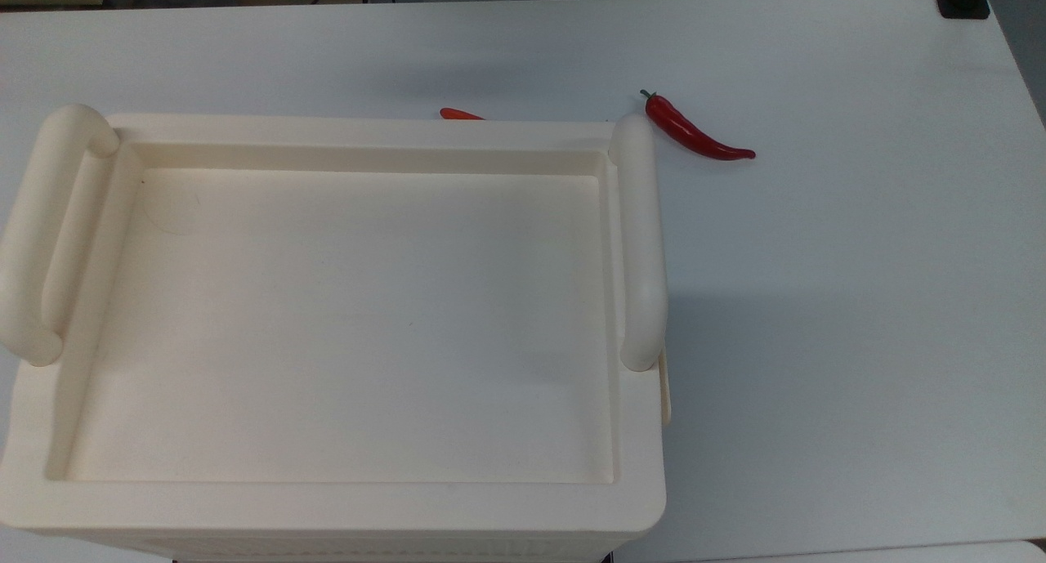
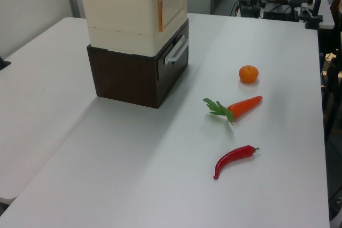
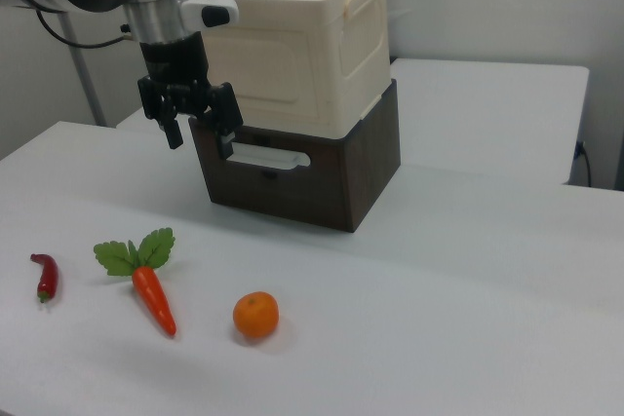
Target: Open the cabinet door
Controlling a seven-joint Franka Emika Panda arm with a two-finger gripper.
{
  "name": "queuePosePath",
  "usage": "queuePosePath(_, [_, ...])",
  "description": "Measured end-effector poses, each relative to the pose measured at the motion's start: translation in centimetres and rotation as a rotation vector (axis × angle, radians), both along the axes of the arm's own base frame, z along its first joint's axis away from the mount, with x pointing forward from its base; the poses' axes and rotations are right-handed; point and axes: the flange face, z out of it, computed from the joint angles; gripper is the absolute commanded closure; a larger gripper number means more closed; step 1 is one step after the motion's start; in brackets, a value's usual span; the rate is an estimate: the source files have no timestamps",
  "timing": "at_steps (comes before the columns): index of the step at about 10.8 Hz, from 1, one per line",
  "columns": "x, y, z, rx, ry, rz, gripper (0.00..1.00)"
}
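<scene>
The cream cabinet [image 3: 292, 46] stands on a dark brown drawer box [image 3: 322, 177]. Its cabinet door [image 3: 263, 65] is the recessed panel on the front face, above the box's pale drawer handle [image 3: 273, 157]. In the left view the cabinet door [image 2: 173, 1] faces right, with an orange strip along its near edge. The top view shows a thin sliver of the cabinet's end face beside the cabinet's right handle. In the right view my gripper [image 3: 202, 138] hangs open before the cabinet's lower left corner. Nothing sits between its black fingers [image 3: 175, 132].
A red chili [image 2: 234, 158], a carrot [image 2: 240, 107] and an orange [image 2: 248, 73] lie on the white table [image 2: 133, 174] in front of the drawer side. The cabinet's tray-like top [image 1: 343, 318] has tube handles [image 1: 640, 244] at both ends.
</scene>
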Motion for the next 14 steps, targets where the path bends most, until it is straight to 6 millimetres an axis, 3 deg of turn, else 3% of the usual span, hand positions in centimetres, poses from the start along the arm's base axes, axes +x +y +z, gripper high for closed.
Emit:
queuePosePath(4, [0.3, 0.1, -0.6, -0.001, 0.010, 0.001, 0.00])
queuePosePath(7, [1.7, 0.6, -0.4, -0.007, -0.049, 0.010, 0.00])
queuePosePath(8, [2.7, 1.9, -0.3, -0.011, -0.073, 0.012, 0.00])
queuePosePath(12, [7.9, 10.6, -1.5, -0.012, -0.220, -0.028, 0.00])
queuePosePath(14, [9.4, 14.6, -1.7, 0.010, -0.323, -0.039, 0.00])
